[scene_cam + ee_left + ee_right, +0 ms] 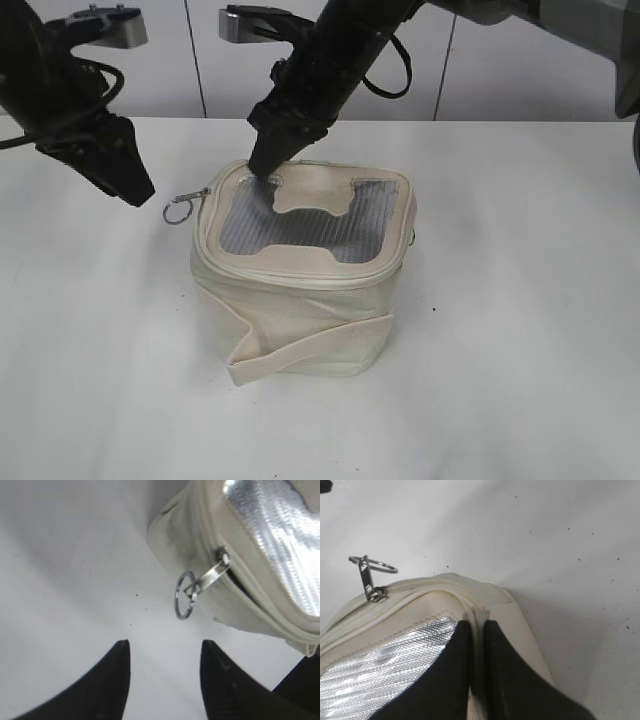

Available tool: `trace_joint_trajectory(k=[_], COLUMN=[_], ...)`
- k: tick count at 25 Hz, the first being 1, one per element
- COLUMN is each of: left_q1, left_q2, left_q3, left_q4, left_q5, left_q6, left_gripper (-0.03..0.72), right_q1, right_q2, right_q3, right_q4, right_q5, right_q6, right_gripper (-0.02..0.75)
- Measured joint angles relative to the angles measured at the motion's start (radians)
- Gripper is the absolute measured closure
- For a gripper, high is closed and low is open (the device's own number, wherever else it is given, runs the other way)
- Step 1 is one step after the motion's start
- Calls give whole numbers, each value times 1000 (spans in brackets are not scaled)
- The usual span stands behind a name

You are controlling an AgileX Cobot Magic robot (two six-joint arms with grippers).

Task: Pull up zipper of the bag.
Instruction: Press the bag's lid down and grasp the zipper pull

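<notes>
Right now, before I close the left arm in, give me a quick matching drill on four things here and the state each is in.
Things:
1. left gripper
2. right gripper
3. ring pull
4. strap

States:
A. tips pressed onto the bag top's rear-left corner
B. sticking out off the bag's left corner, ungrasped
C. open, off the bag, facing the ring
D. flat across the front side wall

Pairs: 1-C, 2-A, 3-B, 4-D
</notes>
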Motion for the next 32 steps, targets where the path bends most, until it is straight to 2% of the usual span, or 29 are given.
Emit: trace_joint_trajectory(k=[4, 10, 15, 25, 27, 28, 32], left_q1=[-1, -38, -69, -71, -71, -71, -71], left_q2=[-21, -21, -12, 69, 77, 82, 89], left_q3=[0, 0, 0, 0, 0, 0, 0], left_q4=[-53, -65, -37, 0, -1, -3, -27], left_q5=[13, -21, -62, -106, -117, -122, -121], left_q6=[64, 159, 180, 190, 193, 193, 195], left_gripper=[291, 270, 260, 270, 319, 367, 629], right_q1=[0, 0, 0, 0, 0, 0, 0], right_q2=[0, 0, 0, 0, 0, 0, 0], right_q3=[0, 0, 0, 0, 0, 0, 0], right_q4=[-1, -1, -1, -1, -1, -1, -1], right_q5=[-1, -1, -1, -1, -1, -1, -1], right_q6=[0, 1, 0, 0, 0, 0, 0], right_gripper=[689, 689, 689, 691, 691, 691, 691])
